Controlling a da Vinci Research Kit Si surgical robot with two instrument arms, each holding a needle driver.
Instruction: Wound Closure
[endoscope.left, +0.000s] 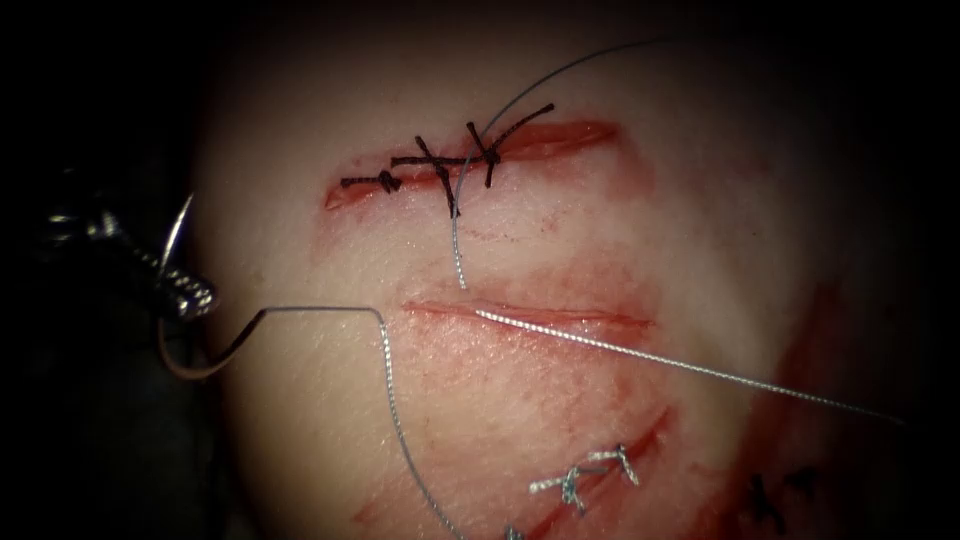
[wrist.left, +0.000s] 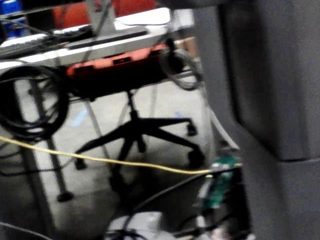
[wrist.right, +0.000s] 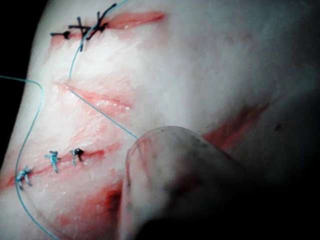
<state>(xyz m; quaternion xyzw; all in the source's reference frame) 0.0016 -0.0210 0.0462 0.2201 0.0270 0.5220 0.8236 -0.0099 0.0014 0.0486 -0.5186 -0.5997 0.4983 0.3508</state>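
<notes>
At the tissue's left edge, my left tool (endoscope.left: 188, 295) has its jaws shut on the curved needle (endoscope.left: 172, 358), gripping it near mid-curve. The needle is free of the tissue, one end pointing up and the other curling below the jaws. Thread (endoscope.left: 385, 370) runs from the needle's tail across the tissue and down. A second strand (endoscope.left: 690, 368) leaves the open middle cut (endoscope.left: 600, 320) and stretches off to the right. In the right wrist view this strand (wrist.right: 102, 112) leads toward my right tool (wrist.right: 172, 187), a blurred rounded shape over the tissue.
The upper cut (endoscope.left: 570, 137) carries dark stitches (endoscope.left: 470, 158), and a thin thread (endoscope.left: 480, 150) arcs across them. A lower cut (endoscope.left: 650, 430) has pale knotted stitches (endoscope.left: 590, 470). Red fluid (endoscope.left: 580, 280) stains the tissue around the cuts.
</notes>
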